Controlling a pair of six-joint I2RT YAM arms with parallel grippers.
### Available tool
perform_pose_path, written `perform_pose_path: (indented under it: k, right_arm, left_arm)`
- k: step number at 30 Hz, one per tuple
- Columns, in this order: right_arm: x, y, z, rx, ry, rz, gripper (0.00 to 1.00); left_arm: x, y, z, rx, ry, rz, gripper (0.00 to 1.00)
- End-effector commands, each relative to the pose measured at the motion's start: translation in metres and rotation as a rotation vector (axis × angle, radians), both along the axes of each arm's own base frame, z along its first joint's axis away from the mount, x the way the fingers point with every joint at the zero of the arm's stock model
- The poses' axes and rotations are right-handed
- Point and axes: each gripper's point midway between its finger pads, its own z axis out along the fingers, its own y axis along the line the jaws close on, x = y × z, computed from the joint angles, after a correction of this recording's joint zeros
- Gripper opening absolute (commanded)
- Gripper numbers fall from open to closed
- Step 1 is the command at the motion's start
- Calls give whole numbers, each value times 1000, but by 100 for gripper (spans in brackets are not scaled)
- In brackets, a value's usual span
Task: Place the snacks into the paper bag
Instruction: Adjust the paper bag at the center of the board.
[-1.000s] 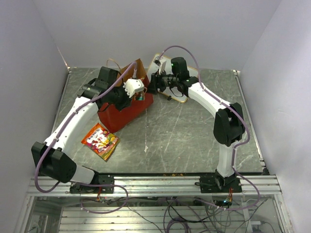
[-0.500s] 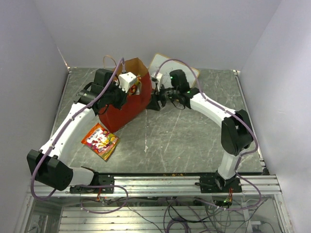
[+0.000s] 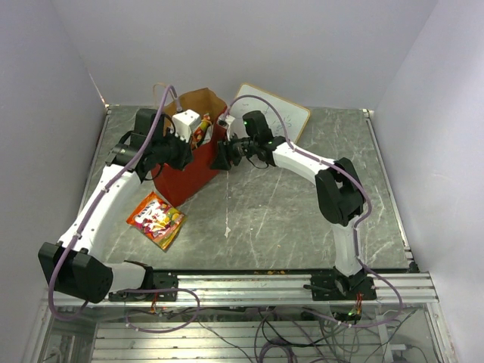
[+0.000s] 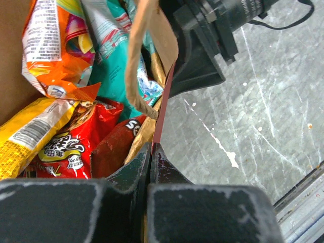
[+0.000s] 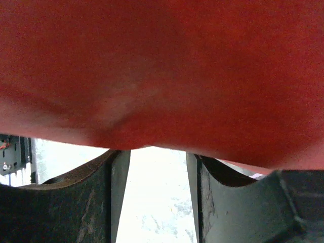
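Note:
The paper bag [image 3: 187, 175] stands tilted at the back left, red outside and brown inside. My left gripper [image 3: 200, 139] is shut on its rim wall [image 4: 163, 109], one finger inside and one outside [image 4: 152, 148]. Inside lie several snacks: an orange packet [image 4: 55, 50], a teal one [image 4: 109, 63], a red one [image 4: 76, 147] and a yellow one [image 4: 20, 136]. One orange snack packet [image 3: 156, 219] lies flat on the table. My right gripper [image 3: 221, 156] is open, with the bag's red outer wall [image 5: 162, 71] just beyond its fingertips [image 5: 158, 157].
A white writing board [image 3: 278, 113] lies at the back behind the right arm. The bag's loop handle [image 4: 132, 61] hangs over the snacks. The right gripper's black body [image 4: 202, 45] sits close against the bag's outside. Grey walls close in both sides.
The left gripper stayed closed on the bag's rim and moved only a little, so the bag stands much as before. The right gripper moved left to the bag's outer side.

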Motion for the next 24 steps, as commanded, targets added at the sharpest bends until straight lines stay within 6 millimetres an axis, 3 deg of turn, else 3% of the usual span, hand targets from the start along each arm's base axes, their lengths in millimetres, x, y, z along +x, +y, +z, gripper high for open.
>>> perform_pose_path:
  k: [1,6,12,13,16,20,24]
  right_arm:
    - [8,9,22,63,-32,-10,48]
    - [-4,4,32,94,-41,28,48]
    - [-19,3,31,134,-2,67,48]
    - [-22,2,40,149,-11,73,48]
    - [-29,-2,44,154,-19,88,48]
    - [-39,-8,47,154,-33,115,48]
    - [-43,-19,51,141,-60,103,48]
  left_arm:
    - [-3,-15,2,-56,18,-73,7]
    - [-2,-17,8,-61,-1,-89,11]
    - [-5,-11,29,-29,-60,-103,42]
    - [-5,-9,35,-19,-78,-101,46]
    - [-10,1,45,15,-112,-84,63]
    - [-18,15,54,63,-139,-60,71]
    - [-28,32,61,97,-134,-39,73]
